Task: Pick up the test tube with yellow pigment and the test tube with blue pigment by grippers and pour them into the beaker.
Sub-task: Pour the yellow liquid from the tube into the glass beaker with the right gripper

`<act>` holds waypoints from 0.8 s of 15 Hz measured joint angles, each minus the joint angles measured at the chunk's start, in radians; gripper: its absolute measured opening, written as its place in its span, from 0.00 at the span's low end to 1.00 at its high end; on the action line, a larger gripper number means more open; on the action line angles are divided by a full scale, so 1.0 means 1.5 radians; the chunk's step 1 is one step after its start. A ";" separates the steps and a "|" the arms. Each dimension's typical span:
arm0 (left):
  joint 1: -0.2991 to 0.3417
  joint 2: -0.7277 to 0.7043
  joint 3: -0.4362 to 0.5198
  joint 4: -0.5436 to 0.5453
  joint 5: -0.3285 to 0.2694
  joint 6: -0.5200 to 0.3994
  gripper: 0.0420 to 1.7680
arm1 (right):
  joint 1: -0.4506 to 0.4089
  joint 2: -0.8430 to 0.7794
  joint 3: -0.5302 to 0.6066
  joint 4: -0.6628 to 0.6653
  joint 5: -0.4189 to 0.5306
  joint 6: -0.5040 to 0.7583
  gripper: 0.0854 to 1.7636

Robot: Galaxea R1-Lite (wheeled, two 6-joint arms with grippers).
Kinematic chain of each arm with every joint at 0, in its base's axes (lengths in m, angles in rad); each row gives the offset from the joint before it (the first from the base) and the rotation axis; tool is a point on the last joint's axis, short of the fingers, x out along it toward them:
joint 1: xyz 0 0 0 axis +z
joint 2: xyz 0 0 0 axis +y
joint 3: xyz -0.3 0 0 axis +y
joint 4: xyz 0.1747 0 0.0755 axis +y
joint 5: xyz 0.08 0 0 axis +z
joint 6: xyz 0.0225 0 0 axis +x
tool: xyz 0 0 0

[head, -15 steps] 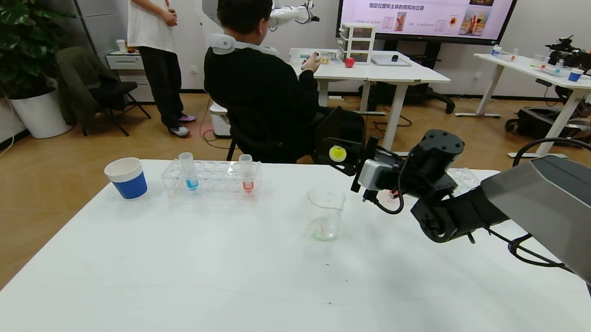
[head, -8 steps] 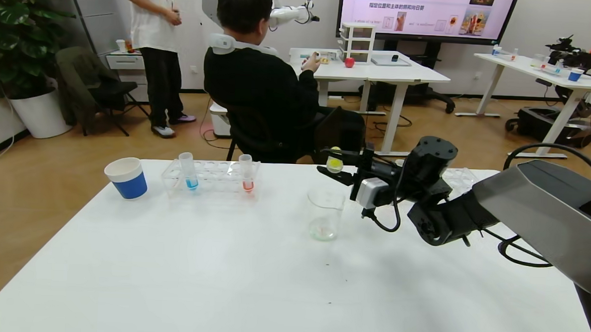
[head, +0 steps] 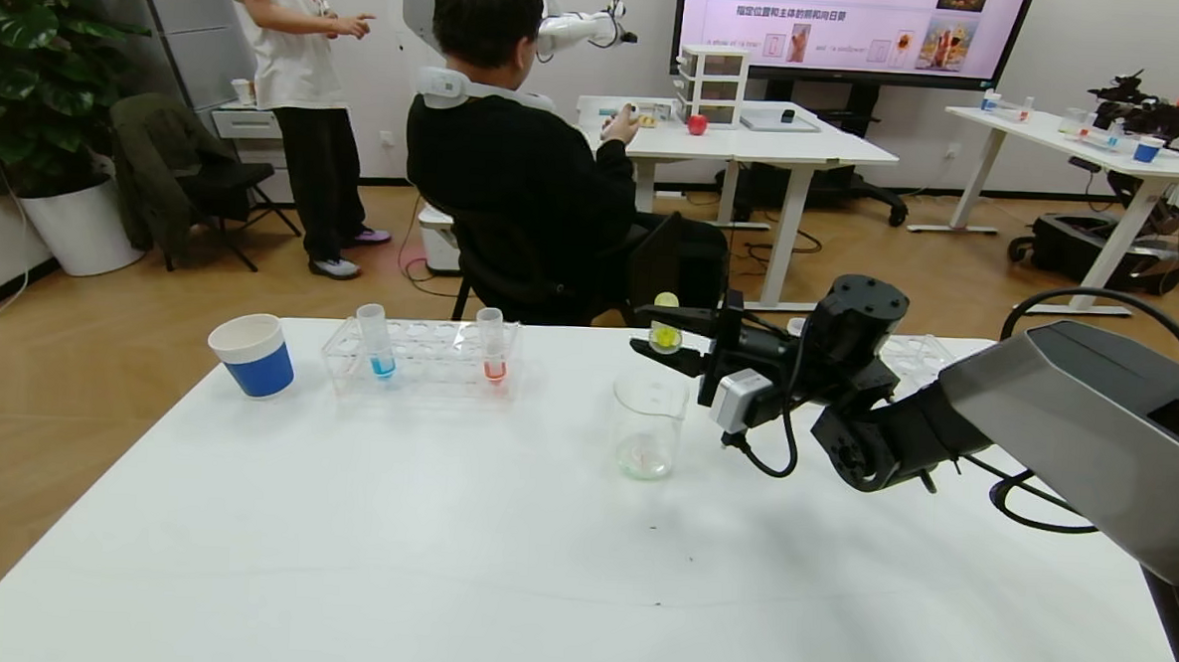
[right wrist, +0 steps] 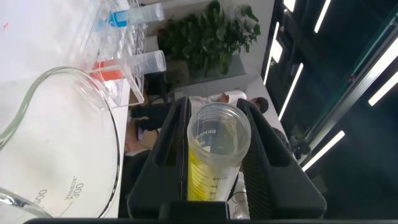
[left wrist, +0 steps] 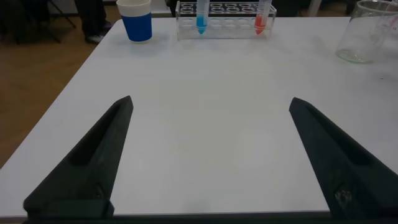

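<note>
1. Since your left gripper (left wrist: 208, 162) is nearest the camera, start there: in the left wrist view its jaws stand wide apart with nothing between them, low over bare table (head: 441, 543), so that arm looks parked.
2. Moving up to centre frame in the head view, the beaker (head: 648, 425) sits on the table. Your right gripper (head: 665, 340) is just above and behind its rim, clamped shut on the test tube with yellow pigment (head: 665, 324).
3. That's the relation that matters, I'd say: the tube's long axis lies close to level, mouth toward the camera, right by the beaker's lip. In the right wrist view the yellow stuff (right wrist: 202, 177) pools along the tube wall.
4. Farther back, upper left of the tabletop, the test tube with blue pigment (head: 377, 342) stands upright in the clear rack (head: 429, 359), well apart from both grippers, on your left arm's side.
</note>
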 joint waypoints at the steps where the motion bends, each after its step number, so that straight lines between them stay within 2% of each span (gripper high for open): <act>1: 0.000 0.000 0.000 0.000 0.000 0.000 0.99 | -0.001 0.001 0.000 0.000 0.000 -0.004 0.25; 7: 0.000 0.000 0.000 0.000 0.000 0.000 0.99 | -0.003 0.006 -0.004 -0.003 -0.004 -0.039 0.25; 12: 0.000 0.000 0.000 0.000 0.000 0.000 0.99 | -0.007 0.024 -0.060 -0.002 -0.006 -0.058 0.25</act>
